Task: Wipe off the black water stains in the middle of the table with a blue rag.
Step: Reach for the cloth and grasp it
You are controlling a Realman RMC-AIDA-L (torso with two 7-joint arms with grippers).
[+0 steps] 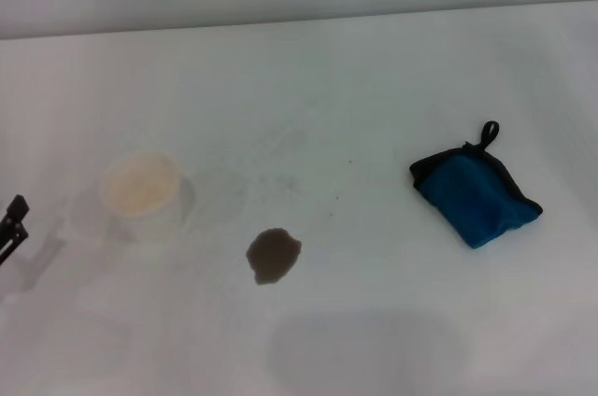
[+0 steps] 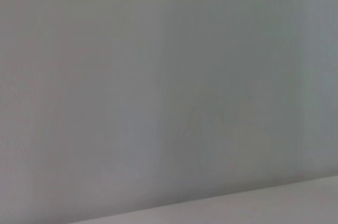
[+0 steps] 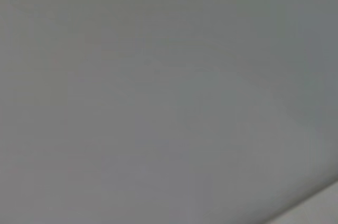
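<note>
The black water stain (image 1: 273, 255) is a small dark brown-grey blotch on the white table (image 1: 374, 78), near the middle front. The blue rag (image 1: 476, 193) lies folded to the right of it, with black edging and a small black loop at its far corner. My left gripper (image 1: 12, 223) shows only as a black tip at the left edge of the head view, far from the stain and the rag. My right gripper is out of view. Both wrist views show only plain grey surface.
A translucent cup (image 1: 140, 192) with a pale inside stands left of the stain. The far edge of the table (image 1: 299, 21) meets a grey wall. A few tiny dark specks lie between the stain and the rag.
</note>
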